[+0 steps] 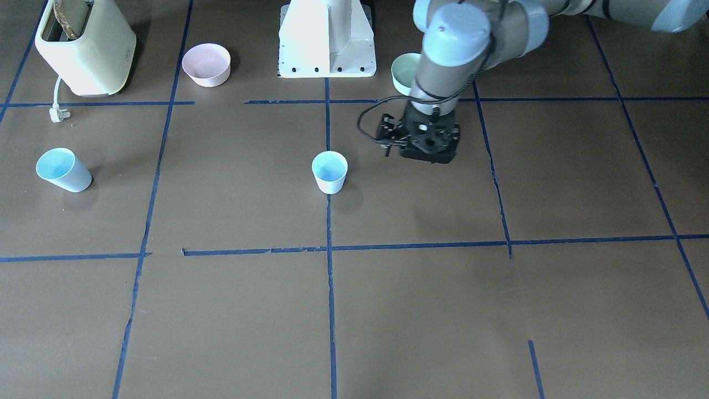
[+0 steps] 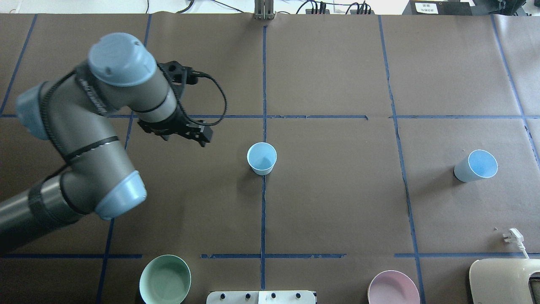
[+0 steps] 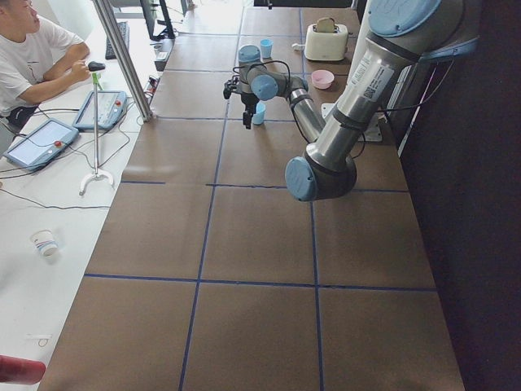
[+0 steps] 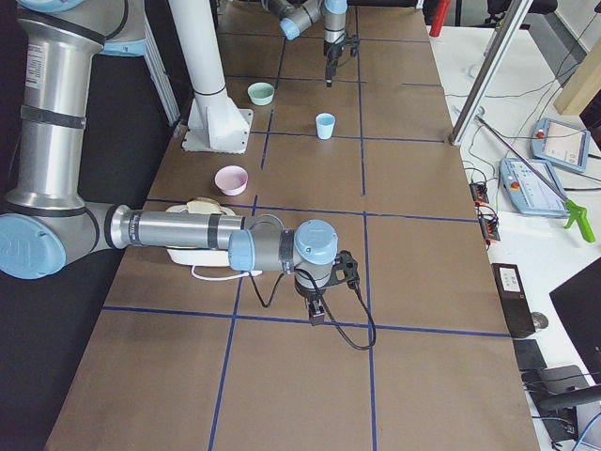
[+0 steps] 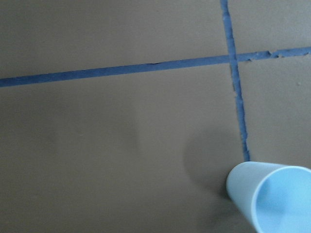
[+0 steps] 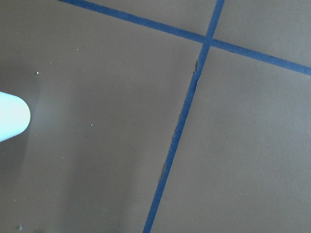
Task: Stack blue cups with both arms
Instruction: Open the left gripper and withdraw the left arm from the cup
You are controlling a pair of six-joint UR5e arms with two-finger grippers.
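One blue cup (image 2: 262, 158) stands upright on the table's centre line; it also shows in the front view (image 1: 329, 172) and at the lower right of the left wrist view (image 5: 272, 201). The second blue cup (image 2: 476, 166) stands far to the robot's right (image 1: 62, 169). My left gripper (image 2: 198, 135) points down over the table, to the robot's left of the centre cup and apart from it (image 1: 424, 145). Its fingers show in the exterior left and right views. My right gripper (image 4: 316, 315) shows only in the exterior right view, pointing down over bare table. A pale shape, possibly the second cup, shows at the right wrist view's left edge (image 6: 12, 121).
A mint-green bowl (image 2: 164, 279) and a pink bowl (image 2: 393, 289) sit near the white pedestal base (image 1: 327, 41). A cream toaster (image 1: 86, 50) with a loose plug (image 1: 58, 113) stands at the robot's near right. Blue tape lines cross the brown table.
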